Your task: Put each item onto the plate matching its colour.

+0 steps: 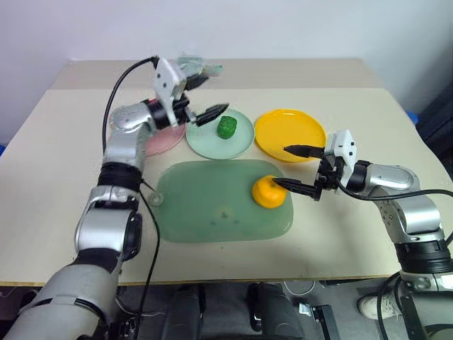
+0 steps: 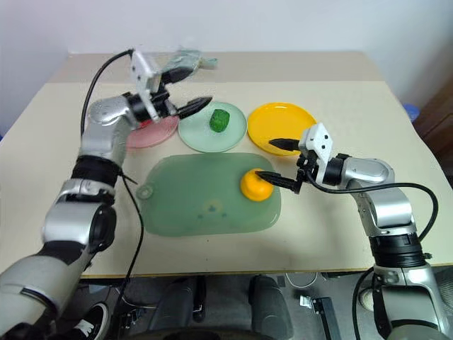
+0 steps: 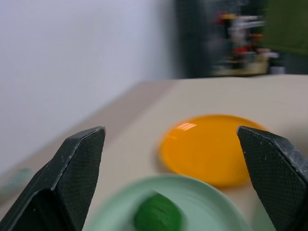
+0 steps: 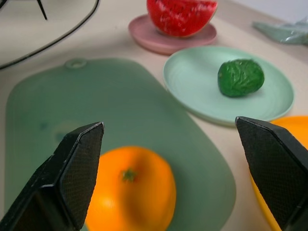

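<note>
Left to right. Left hand (image 1: 210, 112) hovers above the counter (image 1: 64, 142) between the pink plate (image 1: 161, 141) and the mint plate (image 1: 244, 139), fingers spread wide, nothing held. Watermelon wedge (image 4: 181, 14) sits on the pink plate; dark-green lump (image 1: 226, 127) rests on the mint plate. Both look sorted.

Orange (image 1: 267, 192) lies on the green mat (image 1: 198, 212), near its right edge, just short of the yellow plate (image 1: 290, 134). Right hand (image 1: 297, 168) fully open, empty, one fingertip close to the orange; contact cannot be told.

Risks, as judged:
- Orange is round and smooth; an off-centre pinch may squirt it out or roll it across the slick mat.
- A fingertip nudge before closing could push it away.
- Plates are light, shallow plastic; a low carry could clip the yellow rim and shift the plate.
- A drop from height may let it roll off the shallow dish.

Materials: mat translucent, glossy, rounded corners; lump bumpy; wedge glossy red; finger pads black and finely textured.
</note>
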`<move>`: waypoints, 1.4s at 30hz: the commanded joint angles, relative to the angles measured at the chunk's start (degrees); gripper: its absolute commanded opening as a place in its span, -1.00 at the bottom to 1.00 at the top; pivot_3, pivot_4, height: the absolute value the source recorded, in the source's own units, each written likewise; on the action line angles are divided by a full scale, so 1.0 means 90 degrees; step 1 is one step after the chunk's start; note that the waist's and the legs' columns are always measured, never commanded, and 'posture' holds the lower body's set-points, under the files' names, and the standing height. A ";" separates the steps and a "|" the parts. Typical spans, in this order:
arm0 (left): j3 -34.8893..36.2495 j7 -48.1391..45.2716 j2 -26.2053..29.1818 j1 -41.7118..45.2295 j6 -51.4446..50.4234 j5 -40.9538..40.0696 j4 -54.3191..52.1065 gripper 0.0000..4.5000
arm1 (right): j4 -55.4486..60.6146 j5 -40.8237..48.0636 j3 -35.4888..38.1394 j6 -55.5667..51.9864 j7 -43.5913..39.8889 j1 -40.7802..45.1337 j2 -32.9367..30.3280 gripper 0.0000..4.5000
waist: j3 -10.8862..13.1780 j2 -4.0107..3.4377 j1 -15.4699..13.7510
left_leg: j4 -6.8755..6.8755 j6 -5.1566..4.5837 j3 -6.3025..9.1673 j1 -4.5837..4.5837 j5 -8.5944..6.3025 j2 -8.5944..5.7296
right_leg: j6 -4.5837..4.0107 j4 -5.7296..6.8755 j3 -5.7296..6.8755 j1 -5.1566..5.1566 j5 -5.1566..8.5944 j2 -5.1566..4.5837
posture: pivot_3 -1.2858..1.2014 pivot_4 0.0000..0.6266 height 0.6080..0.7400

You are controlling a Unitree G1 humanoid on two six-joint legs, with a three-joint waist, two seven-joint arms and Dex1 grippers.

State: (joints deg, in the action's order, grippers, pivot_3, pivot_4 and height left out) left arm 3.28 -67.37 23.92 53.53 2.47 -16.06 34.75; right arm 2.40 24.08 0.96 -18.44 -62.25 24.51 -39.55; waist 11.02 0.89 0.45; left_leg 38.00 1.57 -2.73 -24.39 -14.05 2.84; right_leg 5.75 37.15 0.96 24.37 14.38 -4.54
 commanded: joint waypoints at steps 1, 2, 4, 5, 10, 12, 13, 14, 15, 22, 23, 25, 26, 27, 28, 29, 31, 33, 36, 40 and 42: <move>-0.0061 -0.0923 0.0544 -0.0698 -0.0987 -0.0686 -0.1468 0.99 | 0.0122 -0.0152 -0.0181 -0.0110 0.0078 0.0032 0.0017 1.00 | 0.0001 0.0002 0.0021 | 0.0001 0.0000 0.0001 -0.0001 0.0000 0.0000 | 0.0000 0.0001 0.0000 0.0000 0.0000 0.0000 | 0.03 -0.52 0.96; -0.0129 -0.1006 0.0765 -0.1009 -0.1128 -0.0641 -0.1845 0.99 | 0.0088 -0.0214 -0.0266 -0.0146 0.0074 0.0029 0.0024 1.00 | 0.0001 0.0002 0.0025 | 0.0003 0.0000 0.0001 -0.0003 0.0000 0.0000 | 0.0000 0.0001 -0.0001 0.0001 0.0000 0.0000 | 0.03 -0.52 0.96; -0.0140 -0.1003 0.1042 -0.1567 -0.1258 -0.0659 -0.2534 0.99 | 0.0046 -0.0287 -0.0405 -0.0255 0.0093 0.0014 0.0045 1.00 | 0.0001 0.0002 0.0017 | 0.0004 0.0000 0.0001 -0.0002 0.0000 0.0000 | 0.0001 0.0001 -0.0002 0.0000 0.0000 -0.0002 | 0.03 -0.52 0.96; -0.0122 -0.1007 0.1141 -0.1816 -0.1379 -0.0765 -0.2894 0.99 | 0.0018 -0.0330 -0.0441 -0.0240 0.0124 0.0010 0.0075 1.00 | 0.0001 0.0002 -0.0002 | 0.0005 0.0000 0.0002 -0.0003 0.0000 0.0000 | 0.0000 0.0001 -0.0002 0.0000 0.0000 -0.0002 | 0.03 -0.52 0.96; 0.0132 -0.1197 0.1647 -0.2786 -0.2147 -0.1536 -0.4150 0.99 | -0.0015 -0.0286 -0.0590 -0.0599 0.0120 0.0023 0.0138 1.00 | 0.0001 0.0002 -0.0032 | 0.0007 -0.0001 0.0002 -0.0003 -0.0001 -0.0001 | 0.0001 -0.0001 -0.0003 -0.0002 0.0000 -0.0007 | 0.03 -0.52 0.96; 0.0189 -0.1359 0.1856 -0.3028 -0.2234 -0.1707 -0.4355 0.99 | -0.0042 -0.0439 -0.0698 -0.0567 0.0112 -0.0001 0.0108 1.00 | 0.0001 0.0002 -0.0016 | 0.0007 -0.0001 0.0003 -0.0001 -0.0001 0.0000 | 0.0000 0.0000 -0.0003 -0.0002 0.0000 -0.0004 | 0.03 -0.52 0.96; 0.0212 -0.1359 0.1922 -0.3135 -0.2165 -0.1690 -0.4443 0.99 | -0.0023 -0.0481 -0.0730 -0.0561 0.0108 -0.0020 0.0093 1.00 | 0.0001 0.0002 -0.0003 | 0.0007 -0.0001 0.0003 -0.0001 -0.0001 0.0000 | -0.0001 0.0001 -0.0003 -0.0002 0.0000 -0.0003 | 0.03 -0.52 0.96; 0.0228 -0.1364 0.1968 -0.3218 -0.2079 -0.1676 -0.4512 0.99 | 0.0003 -0.0488 -0.0741 -0.0570 0.0102 -0.0032 0.0089 1.00 | 0.0001 0.0002 -0.0002 | 0.0007 -0.0001 0.0003 -0.0001 -0.0001 0.0001 | -0.0001 0.0000 -0.0003 -0.0002 0.0001 -0.0003 | 0.03 -0.52 0.96; 0.0231 -0.1385 0.2024 -0.3293 -0.2041 -0.1672 -0.4557 0.99 | 0.0019 -0.0493 -0.0742 -0.0579 0.0113 -0.0032 0.0095 1.00 | 0.0001 0.0002 -0.0007 | 0.0007 -0.0002 0.0003 -0.0001 -0.0001 0.0000 | -0.0001 0.0000 -0.0003 -0.0002 0.0001 -0.0004 | 0.03 -0.52 0.96; 0.0194 -0.1269 0.2020 -0.3402 -0.1926 -0.1727 -0.4702 1.00 | 0.0004 -0.0684 -0.0794 -0.0511 0.0102 -0.0047 0.0036 0.46 | 0.0001 0.0002 -0.0005 | 0.0007 -0.0002 0.0002 -0.0002 -0.0001 0.0000 | -0.0001 -0.0001 -0.0003 -0.0002 0.0001 -0.0004 | 0.03 -0.52 0.96; 0.0191 -0.1237 0.1994 -0.3386 -0.1896 -0.1725 -0.4692 1.00 | 0.0006 -0.0680 -0.0734 -0.0440 0.0165 0.0005 0.0091 0.46 | 0.0001 0.0002 -0.0004 | 0.0007 -0.0002 0.0002 -0.0002 -0.0001 0.0000 | -0.0001 -0.0001 -0.0003 -0.0002 0.0001 -0.0004 | 0.03 -0.52 0.96; 0.0202 -0.1109 0.1920 -0.3328 -0.1916 -0.1746 -0.4634 1.00 | -0.0026 -0.0300 -0.0370 -0.0655 0.0386 0.0291 0.0344 0.46 | 0.0001 0.0002 0.0009 | 0.0007 -0.0002 0.0003 -0.0001 -0.0001 0.0000 | -0.0001 0.0000 -0.0003 -0.0002 0.0001 -0.0003 | 0.03 -0.52 0.96; 0.0209 -0.0984 0.1870 -0.3270 -0.1942 -0.1723 -0.4573 1.00 | -0.0066 -0.0131 -0.0165 -0.0644 0.0505 0.0457 0.0480 0.46 | 0.0001 0.0002 0.0015 | 0.0007 -0.0002 0.0003 -0.0001 -0.0001 0.0000 | -0.0001 0.0000 -0.0003 -0.0002 0.0000 -0.0003 | 0.03 -0.52 0.96; 0.0189 -0.0765 0.1781 -0.3150 -0.1937 -0.1609 -0.4431 1.00 | -0.0409 -0.0187 0.0103 -0.0442 0.0959 0.0807 0.0690 0.46 | 0.0001 0.0002 0.0021 | 0.0007 -0.0002 0.0002 -0.0001 -0.0001 0.0000 | 0.0000 0.0001 -0.0003 -0.0002 0.0000 -0.0003 | 0.03 -0.52 0.96; 0.0172 -0.0614 0.1721 -0.3066 -0.1926 -0.1522 -0.4331 1.00 | -0.0665 -0.0274 0.0270 -0.0266 0.1282 0.1043 0.0829 0.46 | 0.0001 0.0001 0.0028 | 0.0007 -0.0002 0.0002 0.0000 -0.0001 0.0000 | 0.0000 0.0002 -0.0003 -0.0001 0.0000 -0.0003 | 0.03 -0.52 0.96; 0.0167 -0.0508 0.1646 -0.3005 -0.1823 -0.1445 -0.4247 1.00 | -0.0916 -0.0352 0.0384 -0.0152 0.1527 0.1240 0.0924 0.46 | 0.0002 0.0000 0.0025 | 0.0008 -0.0001 0.0002 0.0000 -0.0001 0.0000 | 0.0000 0.0003 -0.0003 -0.0001 -0.0001 -0.0002 | 0.03 -0.52 0.96; 0.0095 -0.0253 0.1466 -0.2943 -0.1470 -0.1180 -0.4163 1.00 | -0.1658 -0.0704 0.0481 0.0209 0.2094 0.1670 0.1006 0.46 | 0.0002 0.0000 0.0009 | 0.0007 -0.0002 0.0002 -0.0001 -0.0001 0.0000 | 0.0000 0.0002 -0.0003 0.0000 0.0000 -0.0002 | 0.03 -0.52 0.96; 0.0005 -0.0099 0.1351 -0.2928 -0.1340 -0.1053 -0.4161 1.00 | -0.2356 -0.1138 0.0417 0.0612 0.2541 0.1989 0.1027 0.46 | 0.0000 0.0003 -0.0010 | 0.0004 -0.0002 0.0002 -0.0005 -0.0002 -0.0001 | 0.0000 -0.0005 -0.0003 0.0000 0.0000 -0.0003 | 0.03 -0.52 0.96; -0.0074 0.0020 0.1213 -0.2939 -0.1105 -0.0903 -0.4139 1.00 | -0.3302 -0.1848 0.0147 0.1210 0.3155 0.2301 0.1049 0.46 | 0.0000 0.0003 0.0007 | 0.0002 -0.0008 -0.0004 -0.0008 -0.0005 -0.0002 | 0.0001 -0.0012 -0.0003 0.0000 0.0000 -0.0006 | 0.03 -0.52 0.96; -0.0169 0.0082 0.1224 -0.2962 -0.1198 -0.0852 -0.4127 1.00 | -0.3980 -0.1678 0.0209 0.1309 0.2895 0.2490 0.1241 0.64 | 0.0002 -0.0001 0.0050 | 0.0002 -0.0008 -0.0005 -0.0005 -0.0005 -0.0001 | 0.0000 -0.0006 -0.0007 0.0003 0.0000 -0.0004 | 0.03 -0.52 0.96; -0.0183 0.0116 0.1236 -0.2961 -0.1134 -0.0808 -0.4040 1.00 | -0.3995 -0.1566 0.0265 0.1279 0.2707 0.2488 0.1261 0.98 | 0.0003 -0.0002 0.0077 | 0.0000 -0.0008 -0.0007 -0.0004 -0.0005 0.0000 | 0.0000 -0.0002 -0.0013 0.0007 0.0000 -0.0002 | 0.03 -0.52 0.96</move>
State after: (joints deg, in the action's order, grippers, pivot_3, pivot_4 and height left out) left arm 1.09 -66.81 34.56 26.68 -8.45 -23.95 -1.69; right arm -35.17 8.33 1.59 -7.88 -36.54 44.56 -27.87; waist 11.05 0.87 1.14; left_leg 37.98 1.49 -2.80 -24.41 -14.09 2.84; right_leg 5.75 37.14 0.83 24.44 14.38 -4.55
